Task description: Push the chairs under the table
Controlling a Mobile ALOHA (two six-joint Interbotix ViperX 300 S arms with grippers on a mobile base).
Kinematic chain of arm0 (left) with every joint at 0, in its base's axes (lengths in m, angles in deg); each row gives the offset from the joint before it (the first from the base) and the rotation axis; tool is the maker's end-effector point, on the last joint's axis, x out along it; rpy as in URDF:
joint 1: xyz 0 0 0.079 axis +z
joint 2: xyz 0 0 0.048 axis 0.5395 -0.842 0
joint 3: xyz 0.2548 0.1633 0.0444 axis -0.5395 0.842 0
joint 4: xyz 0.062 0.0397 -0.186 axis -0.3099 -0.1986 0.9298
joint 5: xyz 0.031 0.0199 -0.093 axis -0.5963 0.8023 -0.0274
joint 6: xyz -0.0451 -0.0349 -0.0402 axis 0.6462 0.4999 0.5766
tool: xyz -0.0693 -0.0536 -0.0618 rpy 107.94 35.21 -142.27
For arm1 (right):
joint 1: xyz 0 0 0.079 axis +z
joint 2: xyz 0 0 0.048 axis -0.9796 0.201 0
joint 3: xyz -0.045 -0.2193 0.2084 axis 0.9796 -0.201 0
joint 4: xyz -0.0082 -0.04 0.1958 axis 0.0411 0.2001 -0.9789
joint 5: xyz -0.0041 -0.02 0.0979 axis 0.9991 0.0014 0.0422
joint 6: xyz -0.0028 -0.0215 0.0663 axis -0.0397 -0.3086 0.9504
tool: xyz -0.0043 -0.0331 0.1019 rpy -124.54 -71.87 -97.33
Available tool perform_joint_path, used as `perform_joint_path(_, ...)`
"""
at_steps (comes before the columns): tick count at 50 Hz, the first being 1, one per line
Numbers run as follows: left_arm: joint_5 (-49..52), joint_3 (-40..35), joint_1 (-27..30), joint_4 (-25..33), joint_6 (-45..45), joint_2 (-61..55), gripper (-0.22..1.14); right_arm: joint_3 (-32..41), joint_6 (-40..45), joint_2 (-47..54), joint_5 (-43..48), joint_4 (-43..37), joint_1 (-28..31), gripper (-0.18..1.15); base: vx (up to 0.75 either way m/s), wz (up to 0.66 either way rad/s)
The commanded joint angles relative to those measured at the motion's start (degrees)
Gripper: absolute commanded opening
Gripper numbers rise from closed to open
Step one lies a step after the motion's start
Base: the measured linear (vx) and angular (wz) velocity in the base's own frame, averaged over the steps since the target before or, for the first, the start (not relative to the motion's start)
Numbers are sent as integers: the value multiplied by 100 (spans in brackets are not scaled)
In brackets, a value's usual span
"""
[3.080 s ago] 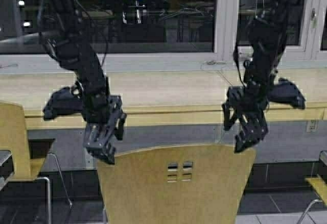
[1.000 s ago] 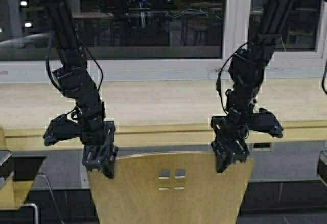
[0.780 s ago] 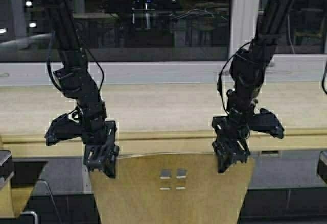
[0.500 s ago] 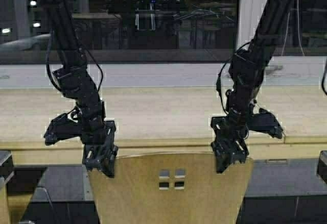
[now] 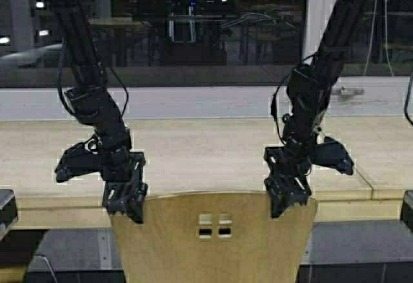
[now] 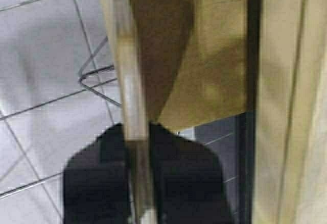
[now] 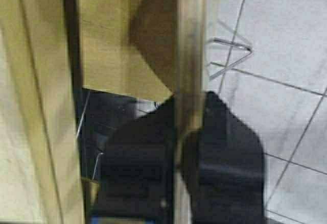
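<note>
High view showed one mustard chair (image 5: pixel 213 238) square before the robot, its backrest top pinched at both corners: the left end effector (image 5: pixel 124 202) was clamped over the left corner, the right end effector (image 5: pixel 287 199) over the right. Each wrist view had the thin backrest edge (image 6: pixel 134 106) running between two dark fingers (image 6: pixel 184 183), shut on it. Just beyond both end effectors lay the long pale surface (image 5: pixel 206 147), its yellowish front edge close to the backrest. Below was grey tiled floor (image 7: pixel 286 45). No writing or label was legible anywhere.
</note>
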Motion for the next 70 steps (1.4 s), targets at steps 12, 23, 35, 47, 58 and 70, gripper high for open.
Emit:
perform_joint_path(12,-62,-483,18,-97,-88,-9,3,343,-105,-185,193,18,18,4,7,6)
perform_joint_path(23,-62,-439,18,-105,-97,-9,3,255,-114,-202,193,18,18,4,3,2)
perform_joint_path(35,-88,-360,18,-88,-88,18,9,88,-255,-202,352,26,9,13,0,0)
perform_joint_path(47,-123,-220,18,-105,-97,167,71,-123,-510,-422,97,220,-264,80,0,0)
perform_joint_path(58,-158,-79,26,-281,-97,404,102,-378,-598,-809,185,237,-387,95,0,0)
perform_joint_path(70,-97,220,18,-352,-79,817,101,-791,-686,-1134,97,290,-387,95,0,0)
